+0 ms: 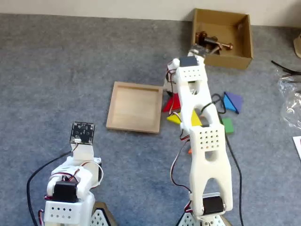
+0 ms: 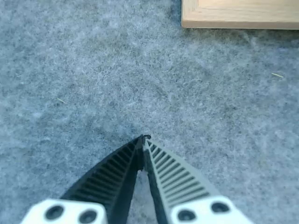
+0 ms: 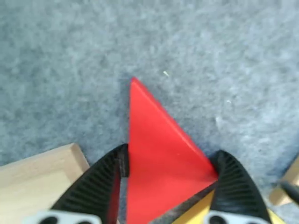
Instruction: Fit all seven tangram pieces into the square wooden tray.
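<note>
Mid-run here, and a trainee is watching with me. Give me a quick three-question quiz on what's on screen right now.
1. True or false: the wooden tray already holds a piece.
2. Which piece is at the right hand? A blue, B red, C green.
3. Fill in: the left hand, over bare carpet, is ____.
Key: 1 false, it is empty. 2 B, the red triangle. 3 shut.

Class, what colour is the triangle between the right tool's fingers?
Red. The flat triangular piece shows best in the right wrist view.
</note>
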Action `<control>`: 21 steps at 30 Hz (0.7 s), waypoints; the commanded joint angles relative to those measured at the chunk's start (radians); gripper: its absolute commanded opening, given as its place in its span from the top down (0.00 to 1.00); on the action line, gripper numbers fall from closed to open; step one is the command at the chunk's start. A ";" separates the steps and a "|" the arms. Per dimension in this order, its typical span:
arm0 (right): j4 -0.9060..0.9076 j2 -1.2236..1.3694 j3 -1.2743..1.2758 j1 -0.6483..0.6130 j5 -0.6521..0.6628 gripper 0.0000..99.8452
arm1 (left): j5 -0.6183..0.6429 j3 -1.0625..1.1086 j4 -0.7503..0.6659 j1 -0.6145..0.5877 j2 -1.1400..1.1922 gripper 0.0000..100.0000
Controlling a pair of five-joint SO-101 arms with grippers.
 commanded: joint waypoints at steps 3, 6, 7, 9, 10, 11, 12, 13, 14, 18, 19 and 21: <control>-0.002 -0.021 -0.047 0.016 0.012 0.84 | 0.006 0.019 -0.003 0.018 -0.007 0.99; 0.007 -0.019 -0.093 0.030 0.032 0.84 | 0.006 0.019 -0.003 0.018 -0.007 0.99; 0.010 -0.021 -0.104 0.031 0.072 0.85 | 0.006 0.019 -0.003 0.018 -0.007 0.99; 0.036 -0.018 -0.127 0.030 0.181 0.88 | 0.006 0.019 -0.003 0.018 -0.007 0.99; 0.042 -0.015 -0.139 0.028 0.239 0.90 | 0.006 0.019 -0.003 0.018 -0.007 0.99; 0.047 -0.013 -0.153 0.027 0.308 0.93 | 0.006 0.019 -0.003 0.018 -0.007 0.99; 0.047 -0.013 -0.157 0.025 0.376 0.95 | 0.006 0.019 -0.003 0.018 -0.007 0.99; 0.047 -0.013 -0.162 0.025 0.443 0.96 | 0.006 0.019 -0.003 0.018 -0.007 0.99; 0.048 -0.013 -0.163 0.025 0.502 0.97 | 0.006 0.019 -0.003 0.018 -0.007 0.99; 0.048 -0.013 -0.162 0.025 0.585 0.97 | 0.006 0.019 -0.003 0.018 -0.007 0.99; 0.048 -0.013 -0.162 0.025 0.585 0.97 | 0.006 0.019 -0.003 0.018 -0.007 0.99; 0.051 -0.015 -0.165 0.025 0.588 0.97 | 0.006 0.019 -0.003 0.018 -0.007 0.99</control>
